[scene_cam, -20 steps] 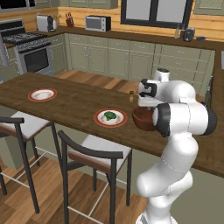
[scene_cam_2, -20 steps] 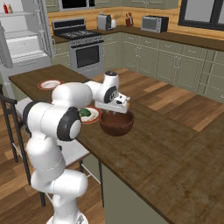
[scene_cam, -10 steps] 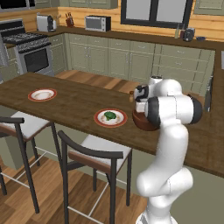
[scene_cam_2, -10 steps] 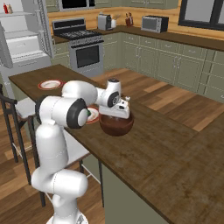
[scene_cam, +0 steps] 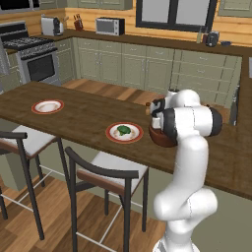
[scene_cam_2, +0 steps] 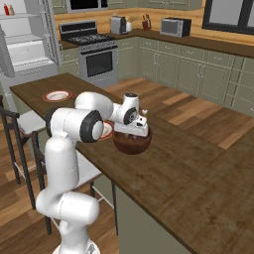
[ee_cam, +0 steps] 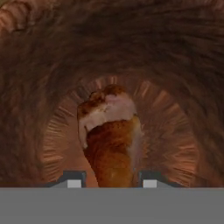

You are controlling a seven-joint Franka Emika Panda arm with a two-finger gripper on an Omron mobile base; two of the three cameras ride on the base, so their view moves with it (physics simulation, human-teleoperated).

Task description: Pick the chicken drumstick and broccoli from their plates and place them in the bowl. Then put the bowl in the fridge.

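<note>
The claw (ee_cam: 112, 180) hangs inside the bowl (scene_cam_2: 132, 144), its two tips standing just beside the chicken drumstick (ee_cam: 111, 140) on either side; whether they pinch it or have let go I cannot tell. The bowl sits on the wooden counter (scene_cam: 74, 115) near its front edge, just beside the plate (scene_cam: 124, 133) carrying the broccoli (scene_cam: 123, 130), while the other plate (scene_cam: 47, 106) lies well apart toward the counter's far left end

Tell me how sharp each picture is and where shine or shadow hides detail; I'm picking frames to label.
Hand view: the chicken drumstick is soft and pixelated, bowl wall streaky. Left base view: even light, broccoli crisp but tiny. Right base view: the bowl has a glossy sheen, and the arm blocks its near plate.
</note>
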